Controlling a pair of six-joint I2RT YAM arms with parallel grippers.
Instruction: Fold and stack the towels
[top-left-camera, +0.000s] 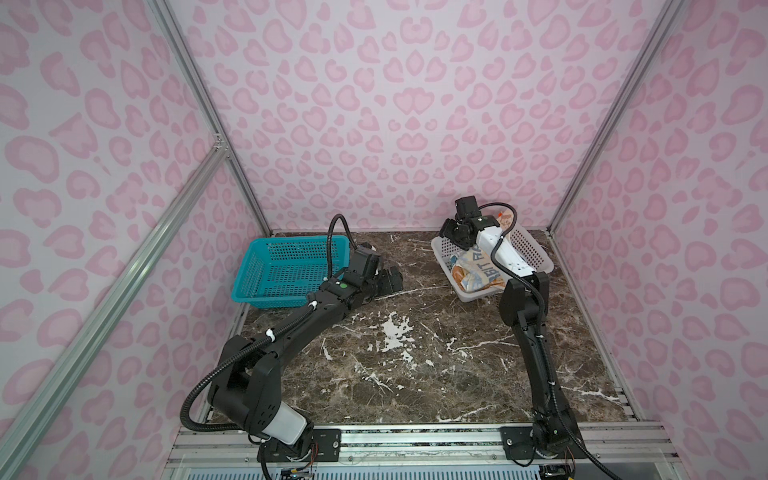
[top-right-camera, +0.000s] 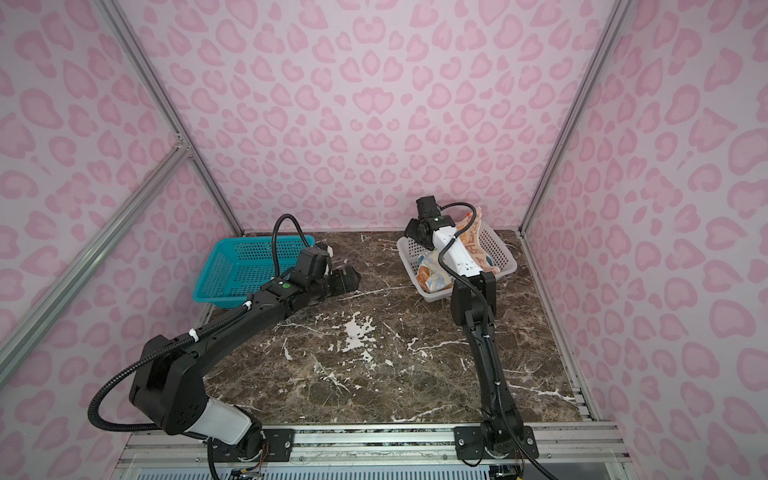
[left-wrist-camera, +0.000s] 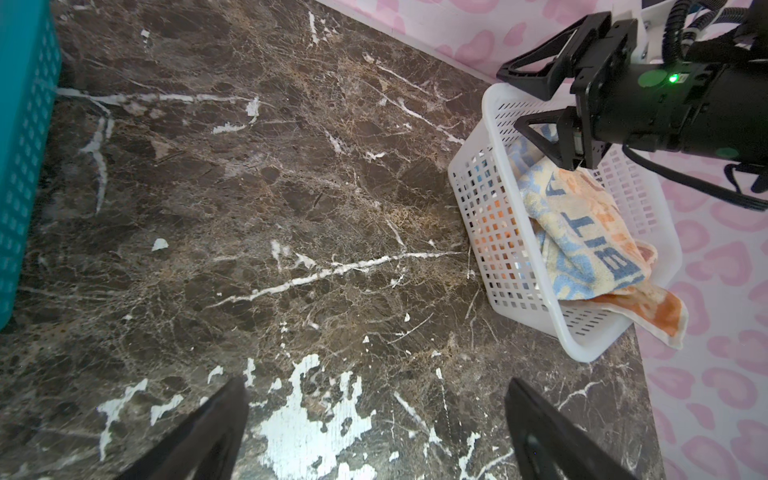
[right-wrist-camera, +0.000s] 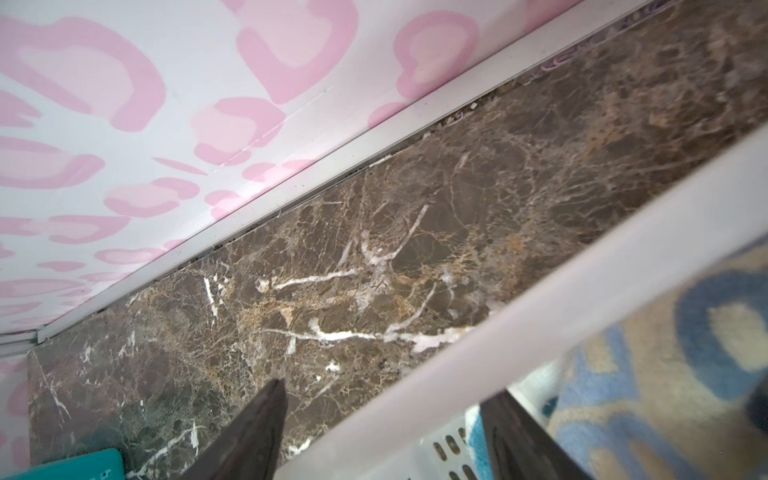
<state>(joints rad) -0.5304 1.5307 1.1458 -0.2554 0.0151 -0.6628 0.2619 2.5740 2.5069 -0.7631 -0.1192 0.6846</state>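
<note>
The towels lie crumpled in a white basket (top-left-camera: 536, 249) (top-right-camera: 503, 249) at the back right. The cream towel with blue and orange letters (top-left-camera: 478, 270) (left-wrist-camera: 582, 232) (right-wrist-camera: 665, 374) lies on top. An orange towel (left-wrist-camera: 648, 311) (top-right-camera: 473, 237) hangs over the rim. A bit of blue cloth (right-wrist-camera: 476, 436) shows underneath. My right gripper (top-left-camera: 451, 237) (left-wrist-camera: 509, 99) (right-wrist-camera: 382, 392) stands open astride the basket's rim (right-wrist-camera: 540, 282), with one finger outside it and one inside next to the cream towel. My left gripper (top-left-camera: 392, 282) (left-wrist-camera: 376, 386) hovers open over bare marble, holding nothing.
A teal perforated basket (top-left-camera: 286, 266) (top-right-camera: 245, 266) (left-wrist-camera: 25, 145) stands at the back left, just behind my left wrist, with nothing seen in it. Pink-patterned walls close in the back and both sides. The white basket sits near the back wall and the right edge.
</note>
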